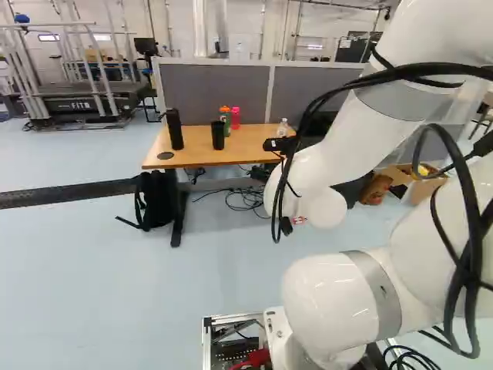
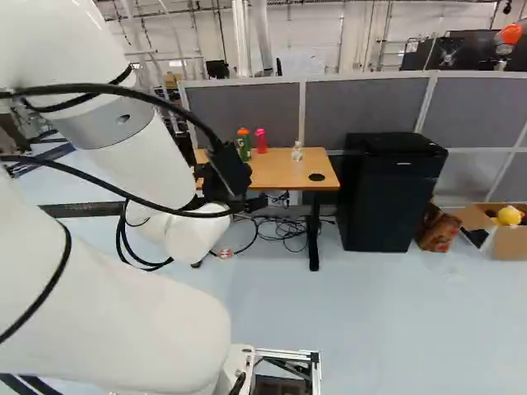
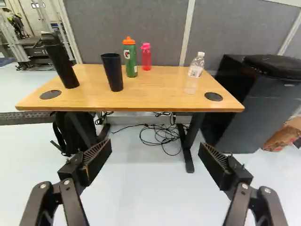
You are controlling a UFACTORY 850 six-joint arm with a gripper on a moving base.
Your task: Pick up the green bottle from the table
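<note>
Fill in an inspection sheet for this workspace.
Surface: wooden table, round dark inserts toward both ends.
Job's things: green bottle, orange cap, upright toward the back.
Clutter: pink bottle, clear bottle, dark cup and black flask on the table.
Hand: open, nothing between its fingers.
Cables: black tangle on the floor below; others looped along the arm.
Surroundings: gray partition behind; black cabinet beside; backpack under one end; cardboard box.
</note>
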